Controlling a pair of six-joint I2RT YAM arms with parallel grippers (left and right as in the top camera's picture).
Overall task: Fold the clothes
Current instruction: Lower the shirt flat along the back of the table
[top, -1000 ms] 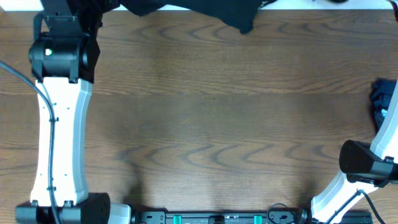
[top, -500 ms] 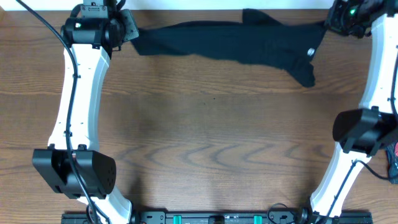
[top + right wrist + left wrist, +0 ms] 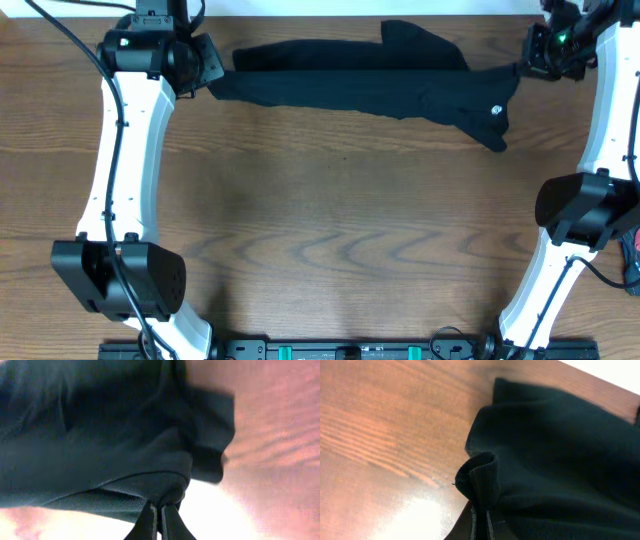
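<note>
Along the table's (image 3: pixel 330 220) twelve o'clock edge, the left gripper (image 3: pixel 212 78) at eleven and the right gripper (image 3: pixel 522 66) at one each clamp an end of the black top (image 3: pixel 370 82), likely stretching it flat for folding.

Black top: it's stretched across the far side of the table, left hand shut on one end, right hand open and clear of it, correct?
No. The right hand is shut, pinching a fold of the black top, as the right wrist view shows. The rest holds: it is stretched across the far side of the table, left hand shut on one end.
</note>
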